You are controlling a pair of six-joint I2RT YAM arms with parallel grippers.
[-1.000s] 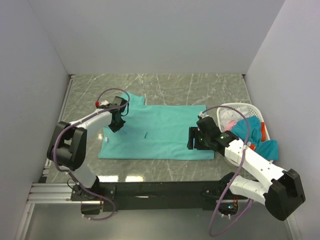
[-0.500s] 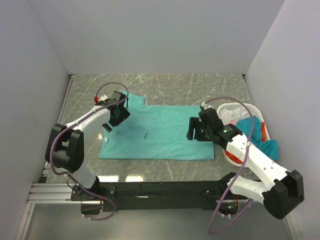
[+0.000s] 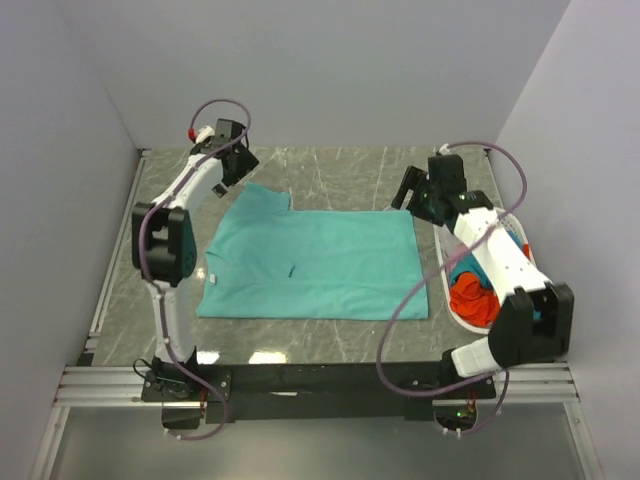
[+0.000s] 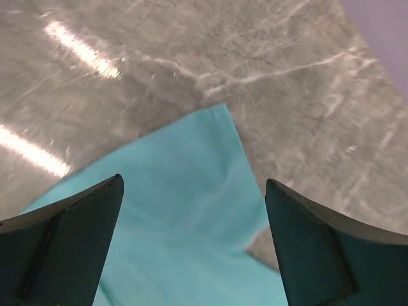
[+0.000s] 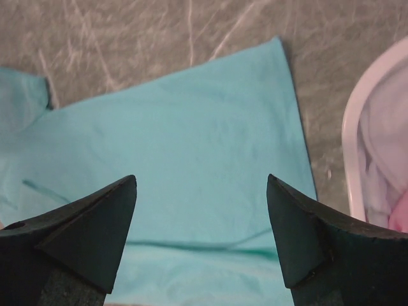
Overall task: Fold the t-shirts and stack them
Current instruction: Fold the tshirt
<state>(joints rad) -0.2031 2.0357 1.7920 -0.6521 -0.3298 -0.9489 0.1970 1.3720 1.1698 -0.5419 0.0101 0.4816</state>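
Top external: grey marble table (image 3: 350,165) enclosed by white walls (image 3: 300,70); left gripper (image 3: 237,160) held at 11 o'clock of teal-green cloth t-shirt (image 3: 320,265), right gripper (image 3: 413,190) at 1 o'clock, both spread wide.

Top cam's up high on the near side, looking down over the whole table (image 3: 350,165). The 2 wrist cams look down from close up; all 3 catch the teal t-shirt (image 3: 320,265).

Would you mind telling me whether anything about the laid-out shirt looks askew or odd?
Nothing serious: the teal t-shirt lies flat on the table, apart from a small crease near its middle, a long fold line across its lower right part and a rumpled left edge.
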